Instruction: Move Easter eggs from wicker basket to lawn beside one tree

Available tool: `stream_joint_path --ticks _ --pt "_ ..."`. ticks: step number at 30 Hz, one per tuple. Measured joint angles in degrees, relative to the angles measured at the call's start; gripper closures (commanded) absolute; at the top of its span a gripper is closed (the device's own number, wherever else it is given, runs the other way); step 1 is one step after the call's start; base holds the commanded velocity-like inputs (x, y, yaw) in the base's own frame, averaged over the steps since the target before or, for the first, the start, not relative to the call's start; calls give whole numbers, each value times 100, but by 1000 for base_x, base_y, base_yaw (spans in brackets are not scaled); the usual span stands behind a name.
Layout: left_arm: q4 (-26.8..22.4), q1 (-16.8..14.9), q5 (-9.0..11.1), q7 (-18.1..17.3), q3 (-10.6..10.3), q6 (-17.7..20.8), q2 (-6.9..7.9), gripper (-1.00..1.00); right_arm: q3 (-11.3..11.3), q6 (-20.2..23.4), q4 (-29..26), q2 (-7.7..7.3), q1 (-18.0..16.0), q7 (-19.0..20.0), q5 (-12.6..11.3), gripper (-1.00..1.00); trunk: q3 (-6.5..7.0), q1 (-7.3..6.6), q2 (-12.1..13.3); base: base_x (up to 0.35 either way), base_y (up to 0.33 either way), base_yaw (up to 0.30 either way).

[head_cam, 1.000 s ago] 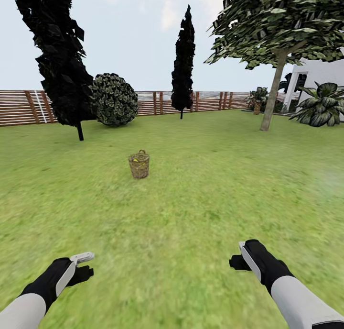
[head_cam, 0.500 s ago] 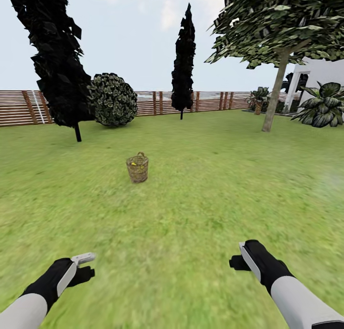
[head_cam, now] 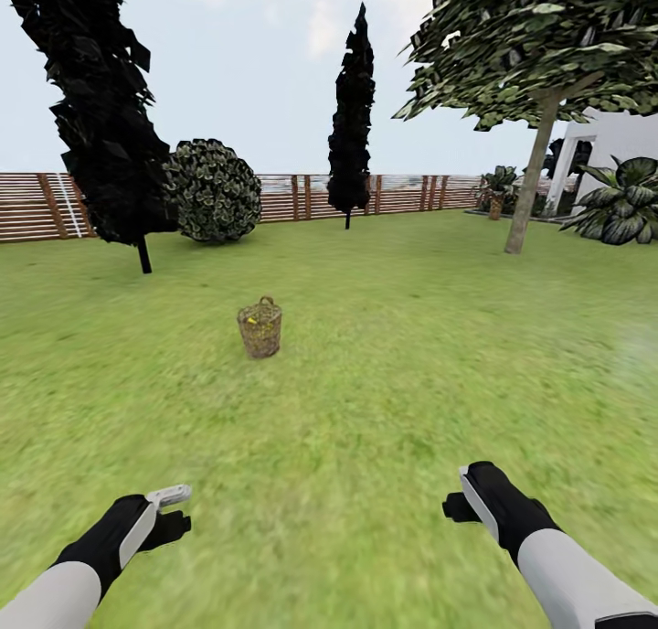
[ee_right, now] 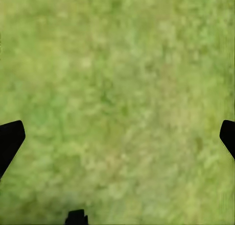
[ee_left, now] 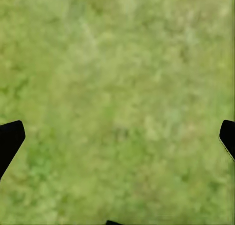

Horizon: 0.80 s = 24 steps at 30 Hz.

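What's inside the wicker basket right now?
Inside the wicker basket, standing on the lawn, a bit of yellow shows near the rim, probably an Easter egg. The weave hides the rest, so the count cannot be told.

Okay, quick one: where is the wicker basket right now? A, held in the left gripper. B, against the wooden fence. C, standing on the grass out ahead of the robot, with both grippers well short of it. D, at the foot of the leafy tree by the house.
C: the wicker basket stands alone on the lawn, far ahead of the left gripper and right gripper.
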Motion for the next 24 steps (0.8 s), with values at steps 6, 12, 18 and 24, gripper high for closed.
stream_joint_path --ticks 6,12,18,24 --pt "0 0 0 0 -1 0 -7 -100 -6 0 0 -1 0 -1 -5 -100 0 0 0 344 0 0" --pt "-8 0 0 0 -1 0 -1 -100 -9 0 0 -2 0 2 2 -100 0 0 0 344 0 0" --pt "-8 0 0 0 0 0 -12 -100 -2 0 0 -2 0 2 3 -100 0 0 0 344 0 0" --pt "-24 0 1 0 6 0 -2 -100 0 0 8 21 0 0 8 -100 0 0 0 344 0 0"
